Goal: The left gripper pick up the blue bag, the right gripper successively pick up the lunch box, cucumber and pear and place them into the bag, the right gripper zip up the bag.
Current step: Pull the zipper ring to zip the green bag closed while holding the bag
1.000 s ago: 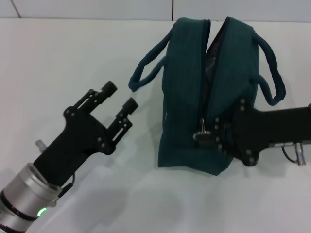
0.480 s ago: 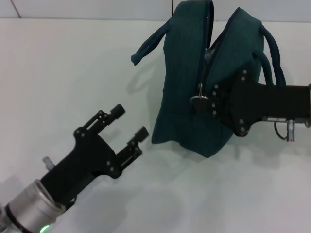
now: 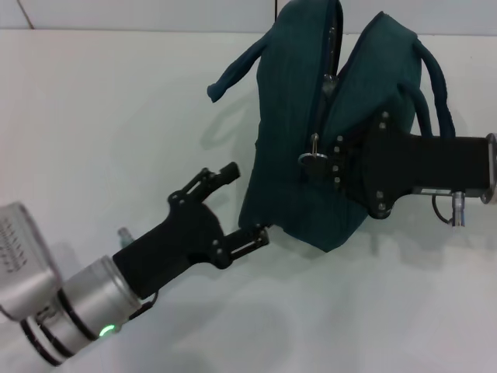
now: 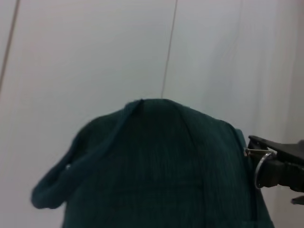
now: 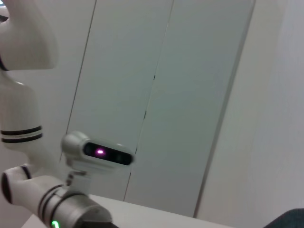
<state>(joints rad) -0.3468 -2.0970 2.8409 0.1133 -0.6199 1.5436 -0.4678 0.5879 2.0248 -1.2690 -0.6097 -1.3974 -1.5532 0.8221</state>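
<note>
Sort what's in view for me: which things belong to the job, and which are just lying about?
Job:
- blue bag, partly unzipped
- zipper ring pull
- right hand, at the pull
- left hand, open against the bag's side

Lying about:
- only the white table beneath

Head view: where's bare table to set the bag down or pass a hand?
Bare table spreads to the robot's left of the blue bag, beyond the left gripper. Another bare strip lies along the near edge, below the bag and the right gripper. It is crowded at the bag's near end, where both grippers meet it.
</note>
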